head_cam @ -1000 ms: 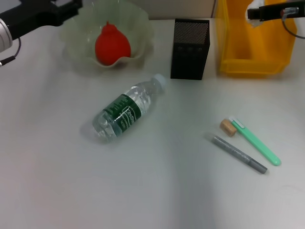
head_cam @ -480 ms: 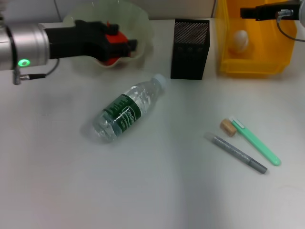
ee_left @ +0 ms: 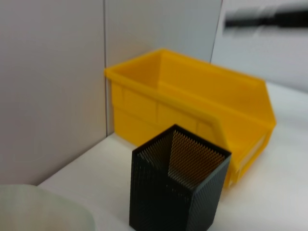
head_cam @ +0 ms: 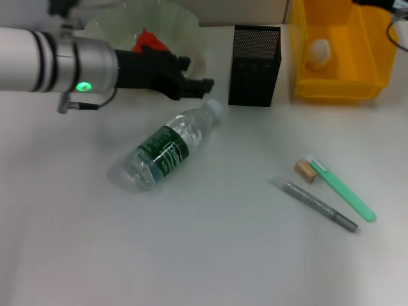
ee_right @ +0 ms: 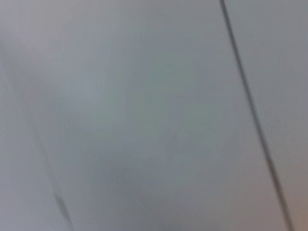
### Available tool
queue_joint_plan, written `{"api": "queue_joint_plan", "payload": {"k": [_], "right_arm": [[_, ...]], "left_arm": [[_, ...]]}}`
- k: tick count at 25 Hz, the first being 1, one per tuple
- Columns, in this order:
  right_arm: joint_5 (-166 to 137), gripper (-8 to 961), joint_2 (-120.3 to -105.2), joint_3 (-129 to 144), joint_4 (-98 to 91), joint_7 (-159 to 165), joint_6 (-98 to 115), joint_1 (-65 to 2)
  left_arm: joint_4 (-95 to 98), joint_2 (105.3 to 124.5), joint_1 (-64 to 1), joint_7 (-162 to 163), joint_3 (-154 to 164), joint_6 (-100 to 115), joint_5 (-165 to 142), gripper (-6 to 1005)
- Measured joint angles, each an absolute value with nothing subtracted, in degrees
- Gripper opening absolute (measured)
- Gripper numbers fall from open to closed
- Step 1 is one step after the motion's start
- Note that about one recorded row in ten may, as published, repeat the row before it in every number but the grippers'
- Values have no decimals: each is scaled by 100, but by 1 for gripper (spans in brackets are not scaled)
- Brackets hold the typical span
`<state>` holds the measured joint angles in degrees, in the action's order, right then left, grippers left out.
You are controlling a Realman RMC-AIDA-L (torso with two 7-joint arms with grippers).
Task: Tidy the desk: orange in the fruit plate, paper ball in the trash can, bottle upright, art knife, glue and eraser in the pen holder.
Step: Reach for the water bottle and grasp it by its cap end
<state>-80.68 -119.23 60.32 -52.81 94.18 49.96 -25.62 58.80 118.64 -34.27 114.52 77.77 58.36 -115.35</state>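
While the orange (head_cam: 145, 40) sits in the fruit plate (head_cam: 185, 32) and the paper ball (head_cam: 317, 50) lies in the trash can (head_cam: 370, 70), the left tool (head_cam: 196, 86) reaches over the bench (head_cam: 210, 255) just above the cap of the bottle (head_cam: 171, 146) — fingers spread, holding nothing. That bottle lies on its side, cap toward the pen holder (head_cam: 254, 64). A grasp near the cap risks rolling the round body away, or knocking the holder just beside it. Eraser (head_cam: 304, 170), green stick (head_cam: 341, 189) and grey stick (head_cam: 320, 206) wait close together. The right tool is barely visible at the frame's top edge; whether it is clenched cannot be told.
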Motion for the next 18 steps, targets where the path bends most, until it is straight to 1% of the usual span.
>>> {"api": "queue_joint_plan", "payload": {"k": [2,3,4,7,14,17,18], "right_arm": [[-6629,707,-11910,5852,-4636,8075,6072,-2404],[-6629,707,-11910,5852,-4636,8075,6072,-2404],[-6239,707,-11899,5654,-4275,7692,6668,-2382],[-6212,708,-11900,5334,-3797,7364,7266,-2384],[-6286,707,-11910,5181,-3353,7115,7610,-2415],[-6325,707,-11920,5211,-3331,7018,7743,-2399],[-6325,707,-11920,5211,-3331,7018,7743,-2399]], "left_arm": [[5874,11869,-3491,11666,8083,5600,-11703,674],[5874,11869,-3491,11666,8083,5600,-11703,674],[5781,11873,-3602,11931,8395,5401,-11867,674],[5533,11878,-3759,12063,8620,5267,-11922,672],[5236,11896,-3943,12180,8729,5133,-11927,667],[4912,11917,-4245,12430,9157,4724,-11909,666],[4912,11917,-4245,12430,9157,4724,-11909,666]]}}
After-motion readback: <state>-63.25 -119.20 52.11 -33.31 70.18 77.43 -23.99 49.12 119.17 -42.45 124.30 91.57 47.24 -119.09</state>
